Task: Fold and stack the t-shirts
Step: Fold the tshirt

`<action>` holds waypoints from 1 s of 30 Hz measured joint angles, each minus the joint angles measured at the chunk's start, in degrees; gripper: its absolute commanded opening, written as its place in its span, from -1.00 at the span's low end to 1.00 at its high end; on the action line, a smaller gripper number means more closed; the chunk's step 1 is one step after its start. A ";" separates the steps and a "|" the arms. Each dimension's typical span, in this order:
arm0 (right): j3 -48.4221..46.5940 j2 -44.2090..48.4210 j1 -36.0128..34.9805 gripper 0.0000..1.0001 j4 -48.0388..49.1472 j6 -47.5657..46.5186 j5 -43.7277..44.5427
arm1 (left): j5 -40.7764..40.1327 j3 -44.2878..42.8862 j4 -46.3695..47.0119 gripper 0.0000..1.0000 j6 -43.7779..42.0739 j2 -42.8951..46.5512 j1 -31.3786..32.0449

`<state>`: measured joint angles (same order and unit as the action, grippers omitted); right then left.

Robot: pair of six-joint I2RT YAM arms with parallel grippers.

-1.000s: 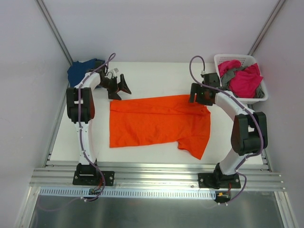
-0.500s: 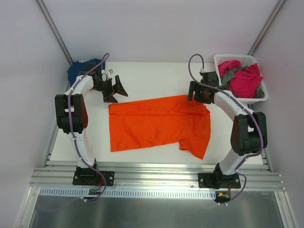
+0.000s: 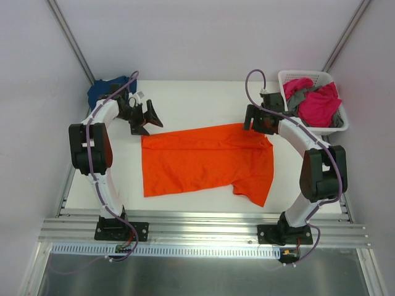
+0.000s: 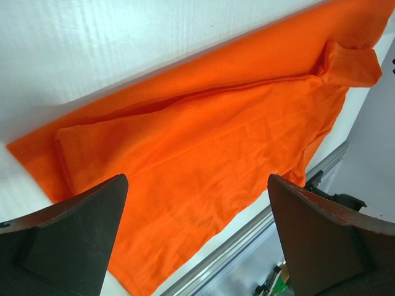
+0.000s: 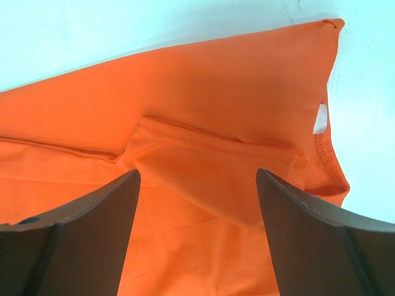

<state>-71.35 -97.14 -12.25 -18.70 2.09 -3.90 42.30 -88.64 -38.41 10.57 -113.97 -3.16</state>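
A bright orange t-shirt point(image 3: 203, 160) lies partly folded on the white table, one sleeve sticking out at the front right. It fills the left wrist view point(image 4: 203, 135) and the right wrist view point(image 5: 203, 160), where a folded sleeve lies between the fingers. My left gripper point(image 3: 147, 118) is open and empty, above the table just behind the shirt's back left corner. My right gripper point(image 3: 252, 121) is open and empty at the shirt's back right corner. A navy blue t-shirt point(image 3: 105, 89) lies bunched at the back left. Magenta pink point(image 3: 318, 102) and grey shirts fill the basket.
A white slotted plastic basket point(image 3: 340, 120) stands at the back right, beside the right arm. White walls close in the table on the left, back and right. An aluminium rail point(image 3: 203, 231) runs along the near edge.
My left gripper has risen and moved to the left, away from the orange shirt's back left corner. The shirt's left edge has shifted slightly. The right gripper has barely moved.
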 measured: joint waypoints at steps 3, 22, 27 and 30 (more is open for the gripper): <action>0.00 0.04 0.02 0.60 0.02 0.00 0.00 | -0.87 -0.68 -0.07 0.93 -0.07 -0.37 -1.46; 0.02 0.13 0.02 0.61 0.00 -0.15 0.24 | -2.12 -3.52 -0.20 0.79 -0.11 -5.81 -3.23; 0.00 0.13 0.02 0.60 0.00 -0.15 0.24 | -2.40 -4.11 -0.07 0.78 -0.11 -6.01 -3.72; 0.00 0.11 0.02 0.61 0.00 -0.15 0.24 | -2.54 -4.11 -0.09 0.76 -0.11 -6.01 -3.72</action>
<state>-71.35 -97.03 -12.23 -18.70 1.93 -3.66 39.77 -92.75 -38.50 10.46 -119.98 -6.87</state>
